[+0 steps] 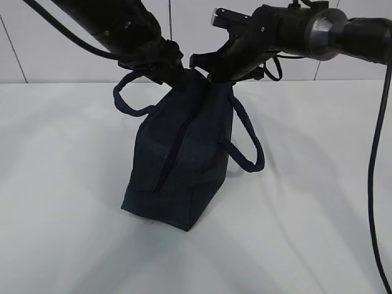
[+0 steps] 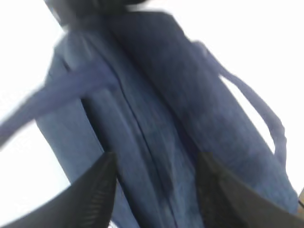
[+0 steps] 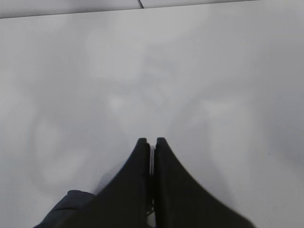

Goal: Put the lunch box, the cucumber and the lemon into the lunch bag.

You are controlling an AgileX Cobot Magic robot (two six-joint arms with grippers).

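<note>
Exterior view: lunch bag (image 1: pixel 180 165) is sagging soft mid-tabletop, best taken by loop handles; left gripper (image 2: pixel 154 190) is standing open over it, right gripper (image 3: pixel 151 147) pinched closed, seemingly empty.

Left wrist view is motion-blurred throughout; bag (image 2: pixel 156 118) seams and zipper detail cannot be resolved, and its lower part is cut off by the bottom edge. Both fingers (image 2: pixel 90 194) are cropped at the bottom edge. In the exterior view, the bag's top (image 1: pixel 193 82) is covered by the two arms, so fingertips and any grip there cannot be judged. In the right wrist view only a corner of bag fabric (image 3: pixel 71 202) is seen.
</note>
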